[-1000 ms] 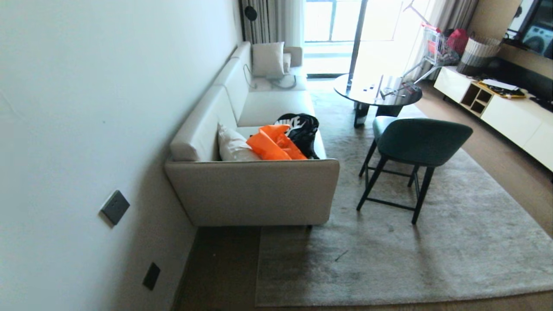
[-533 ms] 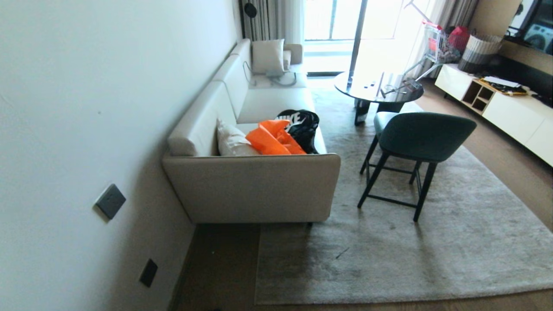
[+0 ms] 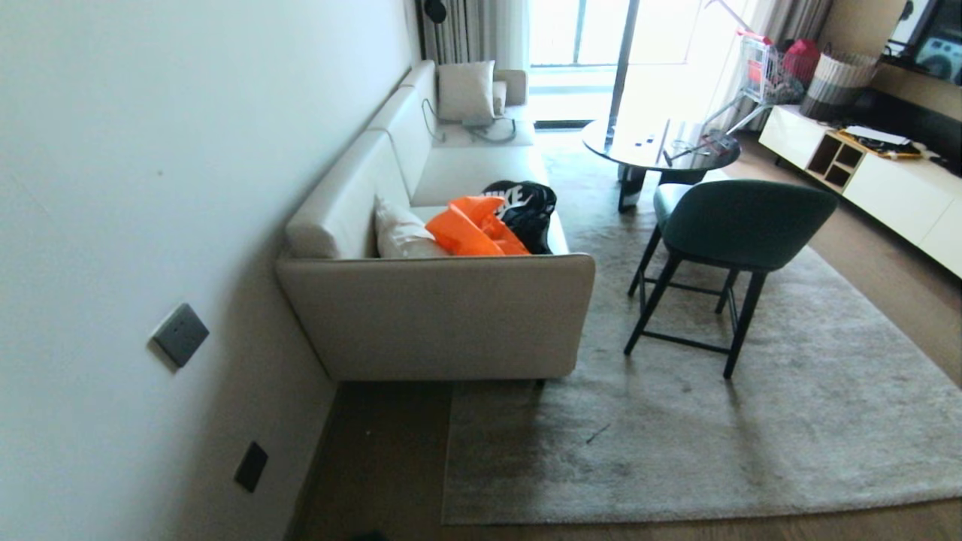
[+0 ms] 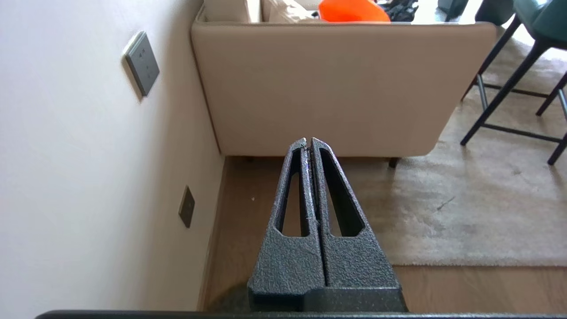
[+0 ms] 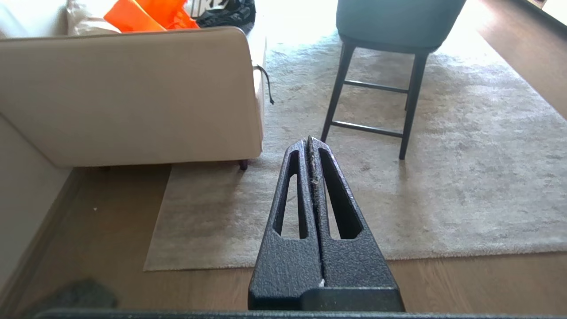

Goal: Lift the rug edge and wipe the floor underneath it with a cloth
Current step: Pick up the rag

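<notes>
step: approach | left gripper (image 4: 308,141) and right gripper (image 5: 308,139) – fingers together, empty, near rug (image 3: 751,421) corner | risk: cloth (image 5: 73,294) overlooked – nothing to wipe floor (image 3: 383,458)

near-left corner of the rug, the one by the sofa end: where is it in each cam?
Head view: rug corner at bottom centre, below the sofa end.
Left wrist view: not visible, hidden behind the shut left tool.
Right wrist view: corner lower left, on the floor.
Shared landmark: the sofa's end panel, with the orange fabric above it.
</notes>
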Robot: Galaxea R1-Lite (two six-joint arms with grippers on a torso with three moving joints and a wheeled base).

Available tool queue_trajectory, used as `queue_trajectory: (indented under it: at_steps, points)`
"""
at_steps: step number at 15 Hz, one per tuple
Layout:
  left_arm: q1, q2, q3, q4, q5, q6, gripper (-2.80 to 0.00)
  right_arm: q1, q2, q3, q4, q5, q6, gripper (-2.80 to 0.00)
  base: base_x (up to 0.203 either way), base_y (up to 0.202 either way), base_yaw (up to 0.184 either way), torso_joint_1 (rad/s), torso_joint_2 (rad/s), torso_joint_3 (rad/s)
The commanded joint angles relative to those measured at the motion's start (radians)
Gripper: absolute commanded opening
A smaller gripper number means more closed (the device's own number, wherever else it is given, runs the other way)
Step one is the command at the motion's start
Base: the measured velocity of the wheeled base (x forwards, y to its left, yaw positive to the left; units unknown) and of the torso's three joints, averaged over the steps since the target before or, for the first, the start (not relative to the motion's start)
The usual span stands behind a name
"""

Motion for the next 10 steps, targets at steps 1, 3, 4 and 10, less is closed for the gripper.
queue_trajectory:
  at_steps: [1, 3, 4, 10]
  points:
    - [0.0, 0.0, 0.0, 0.0, 0.0, -0.001, -2.8, 0.0, 0.001, 0.0, -0.001, 0.0, 0.0, -2.8, 0.0, 0.0, 0.0, -0.154, 0.42, 0.262]
    - [0.0, 0.0, 0.0, 0.0, 0.0, -0.001, -2.8, 0.0, 0.001, 0.0, -0.001, 0.0, 0.0, -2.8, 0.0, 0.0, 0.0, -0.181, 0.51, 0.32]
    - [0.0, 0.0, 0.0, 0.0, 0.0, -0.001, -2.8, 0.0, 0.001, 0.0, 0.0, 0.0, 0.0, -2.8, 0.0, 0.0, 0.0, -0.199, 0.54, 0.338]
    - [0.0, 0.0, 0.0, 0.0, 0.0, -0.001, -2.8, 0.0, 0.002, 0.0, 0.0, 0.0, 0.0, -2.8, 0.0, 0.0, 0.0, -0.173, 0.53, 0.362]
